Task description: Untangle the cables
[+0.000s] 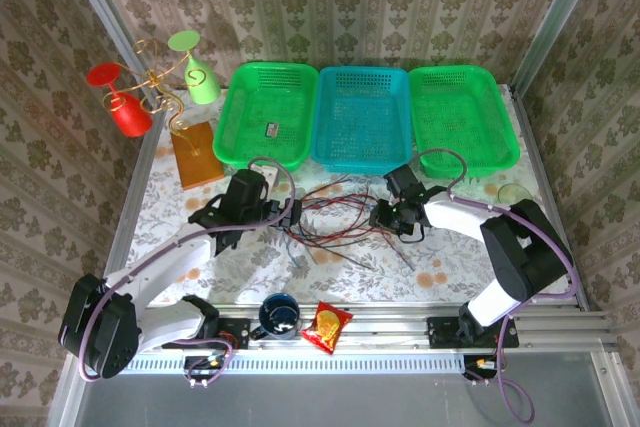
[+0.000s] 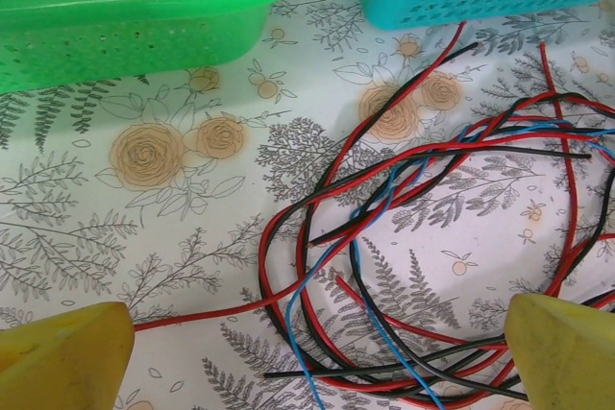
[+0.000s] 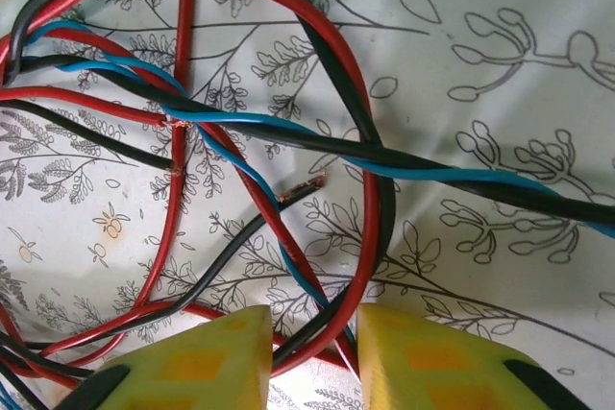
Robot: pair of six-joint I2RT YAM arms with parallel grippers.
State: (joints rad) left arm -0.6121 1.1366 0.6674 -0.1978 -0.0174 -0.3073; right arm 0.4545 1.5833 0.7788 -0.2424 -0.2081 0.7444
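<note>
Right wrist view: the right gripper (image 3: 314, 338) has its yellow fingers (image 3: 192, 367) drawn near each other, with a red, a black and a blue strand running through the narrow gap; whether they actually clamp those strands I cannot tell. Just beyond them the cables (image 3: 356, 156) loop and cross on the floral tablecloth (image 3: 500, 64), a black and a blue wire twisted together. In the left wrist view, the left gripper (image 2: 312, 362) is spread wide, with loops of the tangle lying between its fingers. From the top view, the tangle sits between both grippers, near a teal basket (image 1: 360, 117) flanked by green baskets (image 1: 265, 112).
</note>
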